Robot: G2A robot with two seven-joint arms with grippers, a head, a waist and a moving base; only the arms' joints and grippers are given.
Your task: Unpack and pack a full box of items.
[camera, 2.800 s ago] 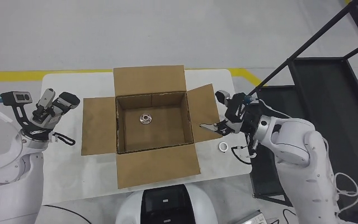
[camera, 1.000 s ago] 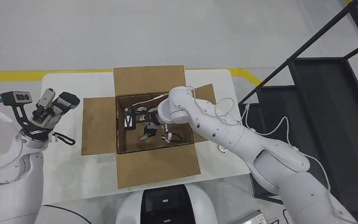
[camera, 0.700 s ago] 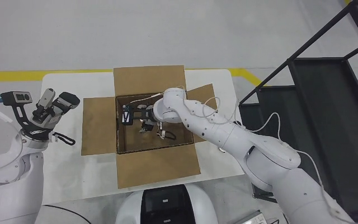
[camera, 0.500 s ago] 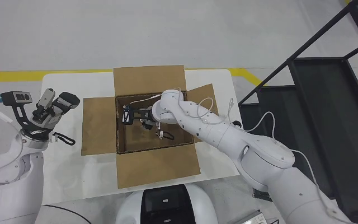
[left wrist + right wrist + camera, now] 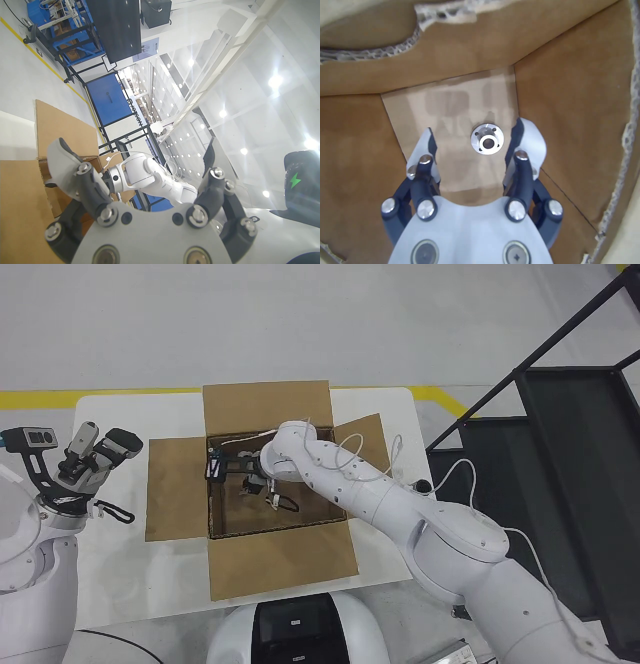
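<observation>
One flange [image 5: 487, 143] on box [image 5: 570, 100] floor, right gripper [image 5: 474, 125] splayed (empty), clear of walls.

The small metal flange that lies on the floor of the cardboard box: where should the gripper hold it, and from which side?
Best from straight above, I think. The metal flange lies flat on the floor of the box, centre hole upward, and the walls close off every side. Close on its round outer rim, across the widest part; the right gripper hangs open above it.
</observation>
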